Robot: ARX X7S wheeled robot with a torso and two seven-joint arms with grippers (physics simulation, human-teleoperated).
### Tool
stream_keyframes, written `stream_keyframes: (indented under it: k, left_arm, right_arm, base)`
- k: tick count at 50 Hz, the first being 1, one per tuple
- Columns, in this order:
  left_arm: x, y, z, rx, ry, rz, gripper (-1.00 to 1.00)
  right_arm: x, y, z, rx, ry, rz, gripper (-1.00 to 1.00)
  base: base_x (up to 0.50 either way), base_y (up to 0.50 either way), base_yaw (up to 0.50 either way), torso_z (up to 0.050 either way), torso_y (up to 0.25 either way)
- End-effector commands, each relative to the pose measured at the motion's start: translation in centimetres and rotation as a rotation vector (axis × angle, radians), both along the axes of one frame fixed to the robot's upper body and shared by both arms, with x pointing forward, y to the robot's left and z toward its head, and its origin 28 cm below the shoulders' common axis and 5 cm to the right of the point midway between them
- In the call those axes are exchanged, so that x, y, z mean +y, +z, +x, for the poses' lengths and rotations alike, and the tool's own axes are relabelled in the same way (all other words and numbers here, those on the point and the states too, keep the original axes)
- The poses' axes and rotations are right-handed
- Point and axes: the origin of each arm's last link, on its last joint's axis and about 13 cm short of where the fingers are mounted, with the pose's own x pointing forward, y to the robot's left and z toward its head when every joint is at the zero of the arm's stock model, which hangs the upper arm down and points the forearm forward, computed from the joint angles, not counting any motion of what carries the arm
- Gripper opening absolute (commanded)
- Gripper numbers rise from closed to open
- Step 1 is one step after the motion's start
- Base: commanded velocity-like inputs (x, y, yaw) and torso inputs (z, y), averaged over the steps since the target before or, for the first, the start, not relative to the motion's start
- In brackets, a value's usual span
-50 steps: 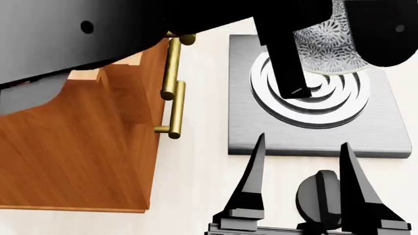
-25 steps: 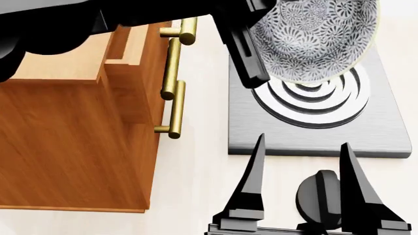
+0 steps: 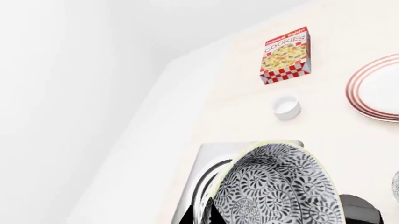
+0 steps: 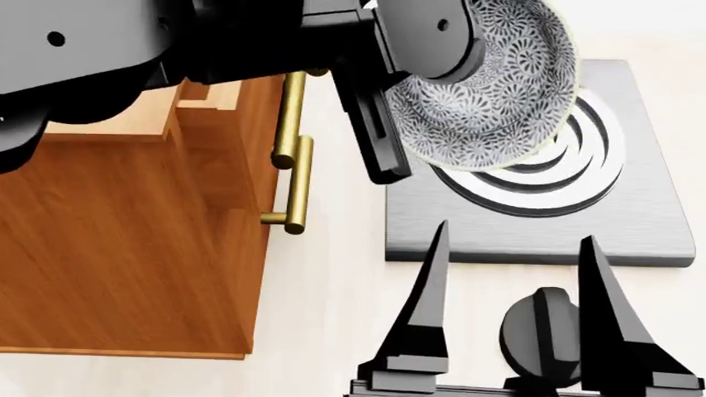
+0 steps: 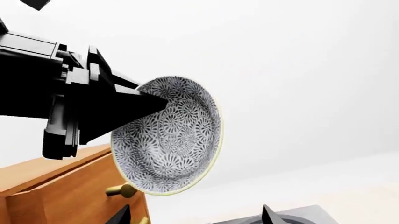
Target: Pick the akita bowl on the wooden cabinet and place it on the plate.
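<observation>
You have only one readable label: the cookie box (image 3: pixel 285 55) lying on the tabletop (image 3: pixel 311 126) in the left wrist view carries the word "COOKIES" in large letters on its white panel (a smaller line of print above it is too blurred for you to make out).

Plate (image 3: pixel 380 88) cut by the left wrist view's edge; bowl (image 4: pixel 485 78) partly hidden behind the left tool (image 4: pixel 381 124).

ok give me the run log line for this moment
left gripper: shut on akita bowl, tilted, over stove | right gripper: open | plate: bare
</observation>
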Motion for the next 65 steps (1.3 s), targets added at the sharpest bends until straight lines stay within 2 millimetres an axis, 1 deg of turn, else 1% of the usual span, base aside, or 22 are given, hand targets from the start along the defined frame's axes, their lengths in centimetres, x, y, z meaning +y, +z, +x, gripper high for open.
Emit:
stream_keyframes:
  k: [1,10,18,25,30,39,44,52,59,65]
  left_arm:
    - [0.4,-0.1,0.4,-0.045,0.031,0.008,-1.00]
    - [0.5,-0.3,0.2,-0.037,0.023,-0.002,-1.00]
    - [1.1,-0.6,-1.1,-0.027,-0.028,-0.001,-1.00]
    - [1.7,0.0,-2.4,-0.041,-0.055,-0.016,-1.00]
    - [2.1,0.2,-3.0,-0.049,-0.064,-0.033,-1.00]
    - [2.2,-0.1,-3.0,-0.049,-0.063,-0.032,-1.00]
    - [2.1,-0.2,-3.1,-0.045,-0.070,-0.033,-1.00]
    - [2.0,-0.4,-3.1,-0.044,-0.076,-0.031,-1.00]
    - [1.9,-0.6,-3.4,-0.039,-0.090,-0.028,-1.00]
    - [1.9,-0.8,-3.3,-0.035,-0.095,-0.030,-1.00]
  right_arm:
    - [0.1,0.8,-0.7,-0.029,0.015,0.001,1.00]
    - [0.2,1.2,-1.0,-0.042,0.023,0.002,1.00]
    - [-0.1,1.0,-0.6,-0.029,-0.010,-0.002,1.00]
    - [-0.4,1.9,0.4,-0.039,-0.039,-0.027,1.00]
    - [-0.9,2.5,0.6,-0.050,-0.055,-0.028,1.00]
    - [-1.1,3.0,0.8,-0.056,-0.066,-0.034,1.00]
    - [-1.4,3.4,1.4,-0.051,-0.066,-0.030,1.00]
    - [-1.0,3.9,1.5,-0.060,-0.053,-0.047,1.00]
    - [-0.9,3.5,2.5,-0.029,-0.040,-0.029,1.00]
    - [-1.0,3.2,2.9,-0.008,-0.043,-0.028,1.00]
  base:
    - [0.00,0.00,0.00,0.000,0.000]
    - [0.00,0.00,0.00,0.000,0.001]
    - [0.00,0.00,0.00,0.000,0.000]
    - [0.00,0.00,0.00,0.000,0.000]
    - [0.00,0.00,0.00,0.000,0.002]
    - [0.00,0.00,0.00,0.002,0.000]
    - [0.00,0.00,0.00,0.000,0.000]
    - [0.00,0.00,0.00,0.000,0.000]
    - [0.00,0.00,0.00,0.000,0.001]
    - [0.00,0.00,0.00,0.000,0.000]
